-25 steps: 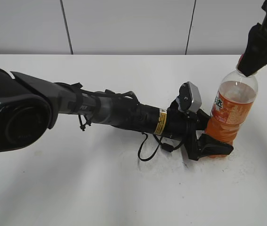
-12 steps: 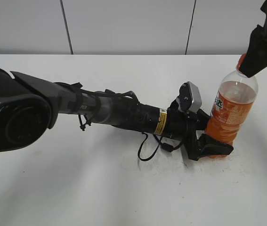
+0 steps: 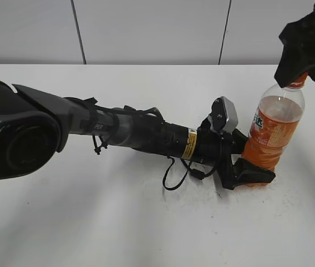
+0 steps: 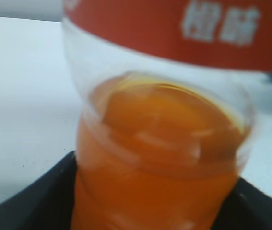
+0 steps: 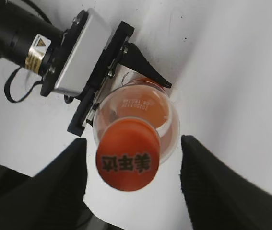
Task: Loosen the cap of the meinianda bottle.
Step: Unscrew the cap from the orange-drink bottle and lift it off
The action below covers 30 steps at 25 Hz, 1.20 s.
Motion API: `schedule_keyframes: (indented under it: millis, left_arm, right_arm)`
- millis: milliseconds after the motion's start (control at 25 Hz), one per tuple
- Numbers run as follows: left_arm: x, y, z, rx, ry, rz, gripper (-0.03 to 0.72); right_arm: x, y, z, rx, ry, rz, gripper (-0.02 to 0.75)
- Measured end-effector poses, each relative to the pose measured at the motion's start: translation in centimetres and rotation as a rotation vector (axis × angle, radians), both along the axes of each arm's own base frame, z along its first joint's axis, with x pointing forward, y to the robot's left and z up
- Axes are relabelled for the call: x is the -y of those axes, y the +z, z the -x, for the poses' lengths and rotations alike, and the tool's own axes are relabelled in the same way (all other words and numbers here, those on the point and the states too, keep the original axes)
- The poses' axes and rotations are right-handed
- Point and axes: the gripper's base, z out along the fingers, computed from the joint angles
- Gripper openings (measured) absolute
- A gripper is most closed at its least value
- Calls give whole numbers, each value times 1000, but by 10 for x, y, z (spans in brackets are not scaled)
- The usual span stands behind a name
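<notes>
The meinianda bottle [image 3: 274, 130] stands upright on the white table at the right, with orange drink and an orange label. My left gripper [image 3: 250, 167] is shut on its waisted lower body, which fills the left wrist view [image 4: 159, 158]. The orange cap [image 5: 127, 160] sits on the neck and shows from above in the right wrist view. My right gripper [image 5: 132, 175] is open above it, one finger on each side of the cap, apart from it. In the exterior view my right gripper [image 3: 301, 53] hides most of the cap [image 3: 299, 83].
The white table [image 3: 118, 222] reaches to a grey wall at the back. My left arm [image 3: 118, 130] lies low across the table from the left edge to the bottle, with a loose cable loop under it.
My right gripper has let go of the cap and opened. The bottle and my left gripper have not moved.
</notes>
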Motion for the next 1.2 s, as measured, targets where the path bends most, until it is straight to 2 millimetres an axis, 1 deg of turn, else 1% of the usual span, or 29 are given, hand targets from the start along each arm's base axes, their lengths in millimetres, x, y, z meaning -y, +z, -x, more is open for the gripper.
schedule_keyframes:
  millis: [80, 200, 240, 320, 400, 480, 520, 640, 880, 1000, 1120, 1200]
  left_arm:
    - [0, 0, 0, 0, 0, 0, 553]
    - [0, 0, 0, 0, 0, 0, 553]
    - [0, 0, 0, 0, 0, 0, 553]
    - [0, 0, 0, 0, 0, 0, 553]
    - [0, 0, 0, 0, 0, 0, 553]
    - [0, 0, 0, -1, 1, -1, 553]
    - [0, 0, 0, -1, 1, -1, 553]
    - [0, 0, 0, 0, 0, 0, 553]
    - [0, 0, 0, 7, -5, -2, 552]
    - [0, 0, 0, 10, -6, -3, 552]
    - [0, 0, 0, 10, -6, -5, 552]
    - [0, 0, 1, 11, -8, -5, 552]
  right_arm:
    - [0, 0, -1, -10, -84, -23, 452]
    - [0, 1, -2, -9, -144, -43, 447]
    - [-1, 1, -3, -5, -157, -49, 435]
    - [-1, 1, -3, -2, -170, -54, 404]
    - [-1, 1, -4, 2, -171, -55, 333]
    - [-1, 1, -4, 4, -159, -54, 279]
    - [-1, 1, -4, 6, -150, -51, 273]
    - [-1, 1, -2, 8, -84, -31, 273]
    - [-1, 2, -1, 83, 275, 55, 273]
    - [-1, 2, -1, 104, 378, 81, 273]
    - [-1, 2, -1, 114, 422, 91, 273]
    - [-2, 2, -1, 113, 420, 90, 273]
